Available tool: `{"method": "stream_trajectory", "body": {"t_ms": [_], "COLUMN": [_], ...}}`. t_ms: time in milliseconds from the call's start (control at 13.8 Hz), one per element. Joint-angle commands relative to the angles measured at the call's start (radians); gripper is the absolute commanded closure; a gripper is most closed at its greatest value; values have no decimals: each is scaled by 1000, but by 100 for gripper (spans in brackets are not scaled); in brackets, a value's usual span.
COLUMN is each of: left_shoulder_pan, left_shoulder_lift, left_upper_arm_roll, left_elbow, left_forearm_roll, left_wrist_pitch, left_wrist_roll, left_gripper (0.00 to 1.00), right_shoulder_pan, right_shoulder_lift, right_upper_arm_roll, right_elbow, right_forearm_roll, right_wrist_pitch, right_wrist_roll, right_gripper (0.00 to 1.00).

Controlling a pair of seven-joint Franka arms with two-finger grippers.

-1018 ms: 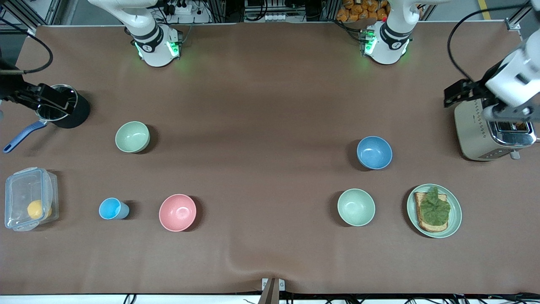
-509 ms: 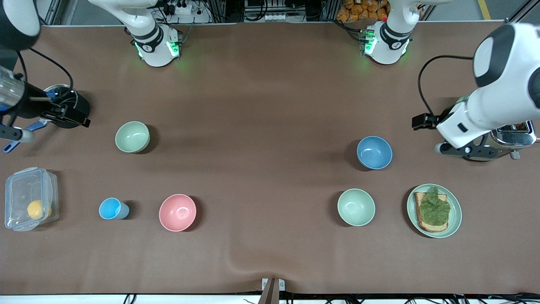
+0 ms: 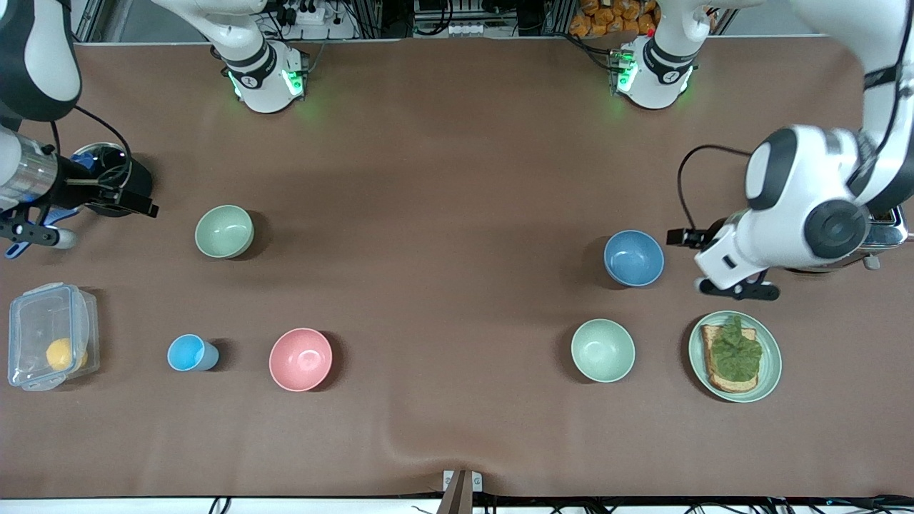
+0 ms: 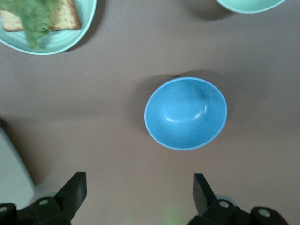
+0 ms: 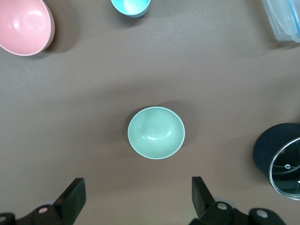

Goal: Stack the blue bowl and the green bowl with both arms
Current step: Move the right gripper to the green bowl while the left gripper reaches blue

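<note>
The blue bowl (image 3: 633, 258) stands upright on the table toward the left arm's end; it also shows in the left wrist view (image 4: 185, 112). The green bowl (image 3: 224, 231) stands upright toward the right arm's end and shows in the right wrist view (image 5: 156, 132). My left gripper (image 3: 737, 288) hangs high between the blue bowl and the toaster, open and empty (image 4: 139, 183). My right gripper (image 3: 36, 234) hangs high beside the black pot, open and empty (image 5: 137, 185). Neither gripper touches a bowl.
A paler mint bowl (image 3: 603, 350) and a green plate with toast (image 3: 735, 356) lie nearer the front camera than the blue bowl. A toaster (image 3: 885, 232) stands under the left arm. A pink bowl (image 3: 300, 359), light-blue cup (image 3: 189, 353), clear container (image 3: 50, 335) and black pot (image 3: 107, 178) stand at the right arm's end.
The left gripper has swung from over the toaster toward the blue bowl. The right gripper has moved from over the pot toward the green bowl. The bowls have not moved.
</note>
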Motion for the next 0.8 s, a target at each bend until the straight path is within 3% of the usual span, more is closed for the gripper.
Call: {"method": "stream_trajectory", "body": {"t_ms": [0, 727], "left_shoulder_pan": [-3, -1], "left_shoulder_lift": [61, 194], "left_upper_arm_roll": [0, 2], "left_elbow": [8, -1], "left_forearm_roll": [-8, -4], "left_wrist_pitch": [10, 13], "left_wrist_roll": [-11, -14], "left_gripper": [0, 0], "right_shoulder_pan": [-20, -64], "right_shoulder_lift": [-48, -31], "right_upper_arm_roll": [9, 8], "right_elbow": [-123, -378], "right_forearm_roll": [4, 26], "right_wrist_pitch": [85, 386], "right_wrist_roll": [-14, -74], "right_gripper": [0, 0]}}
